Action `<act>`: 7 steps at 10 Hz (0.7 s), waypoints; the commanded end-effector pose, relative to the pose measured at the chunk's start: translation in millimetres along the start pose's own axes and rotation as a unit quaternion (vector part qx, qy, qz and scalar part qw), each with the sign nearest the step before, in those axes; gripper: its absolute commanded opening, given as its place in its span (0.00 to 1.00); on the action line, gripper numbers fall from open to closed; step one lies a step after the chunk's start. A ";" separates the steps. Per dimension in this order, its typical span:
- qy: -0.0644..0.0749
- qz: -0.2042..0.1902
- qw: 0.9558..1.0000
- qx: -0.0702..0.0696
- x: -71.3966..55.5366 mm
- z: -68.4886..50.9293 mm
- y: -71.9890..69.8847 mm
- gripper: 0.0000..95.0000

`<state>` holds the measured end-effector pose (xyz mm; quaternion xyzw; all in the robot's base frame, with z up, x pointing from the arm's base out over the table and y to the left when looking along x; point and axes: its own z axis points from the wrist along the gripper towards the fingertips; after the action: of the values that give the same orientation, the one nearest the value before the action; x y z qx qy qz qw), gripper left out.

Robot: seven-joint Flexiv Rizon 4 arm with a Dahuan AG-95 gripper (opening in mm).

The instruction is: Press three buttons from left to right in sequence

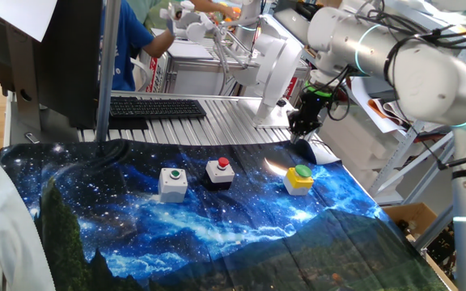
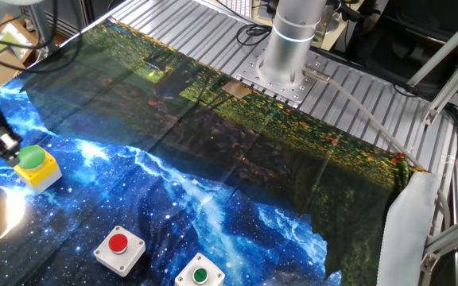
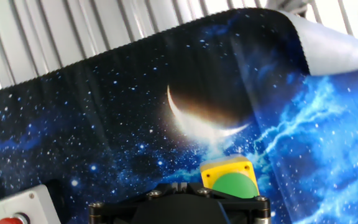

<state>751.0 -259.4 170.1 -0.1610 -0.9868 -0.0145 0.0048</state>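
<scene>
1. Hovering near the yellow box with green cap (image 1: 298, 179), the gripper (image 1: 305, 123) points straight down, fingers pressed together, holding nothing.
2. All three boxes sit in a row on the starry cloth (image 1: 217, 234): grey-white box with green cap (image 1: 172, 183), black-and-white box with red cap (image 1: 220, 172), then yellow.
3. Judging by position, the last press looks imminent or just done; I cannot tell which.

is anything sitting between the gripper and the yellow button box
Nothing visible does. The gripper, jaws shut, hangs above and just behind the yellow box with green cap, with only bare starry cloth around the box. The red-capped box stands off to one side.
</scene>
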 end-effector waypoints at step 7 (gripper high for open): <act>0.005 0.056 0.998 -0.001 -5.4 -1.2 0.0 0.00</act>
<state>758.9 -261.8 171.5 -0.2169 -0.9759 -0.0171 0.0136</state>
